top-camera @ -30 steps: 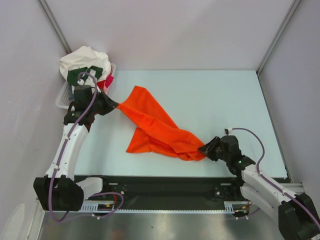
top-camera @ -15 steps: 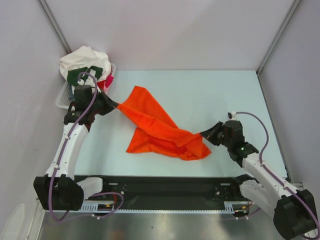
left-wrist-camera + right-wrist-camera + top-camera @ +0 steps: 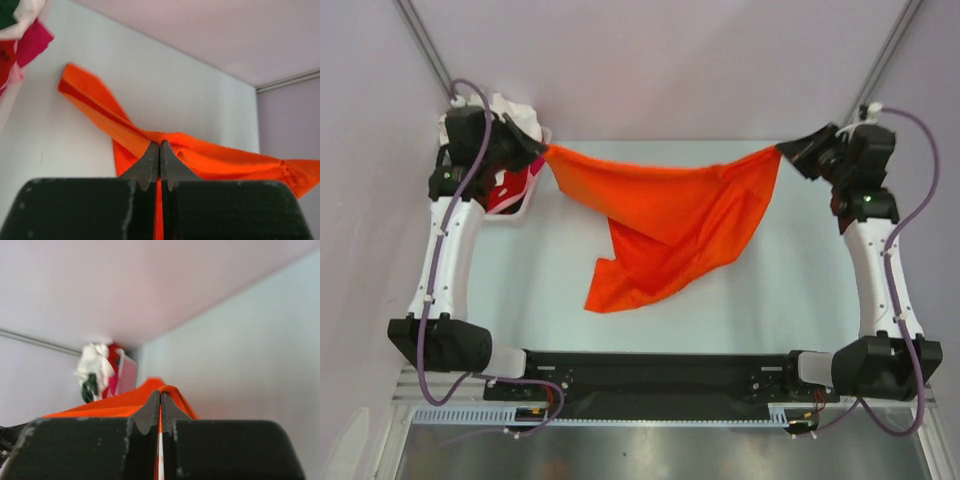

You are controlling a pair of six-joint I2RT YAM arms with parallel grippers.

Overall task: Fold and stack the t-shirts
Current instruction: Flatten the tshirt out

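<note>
The bright orange t-shirt [image 3: 670, 215] hangs stretched between both grippers above the table, its lower part sagging down to the surface at the near left. My left gripper [image 3: 542, 150] is shut on its left corner, close to the basket. My right gripper [image 3: 782, 150] is shut on its right corner, high at the far right. In the left wrist view the orange t-shirt [image 3: 210, 152] runs out from the closed gripper [image 3: 160, 145]. In the right wrist view the orange t-shirt [image 3: 125, 402] is pinched in the closed gripper [image 3: 160, 392]. More t-shirts [image 3: 510, 110], white, red and pink, fill the basket.
The white slatted basket [image 3: 515, 205] stands at the far left corner, partly behind the left arm. It also shows small in the right wrist view as the basket [image 3: 126, 375]. Grey walls enclose the pale table [image 3: 800, 290] on three sides.
Both arms rose and swung toward the far corners, lifting the orange t-shirt off the table and spreading it between them. The right gripper closed on its corner.
</note>
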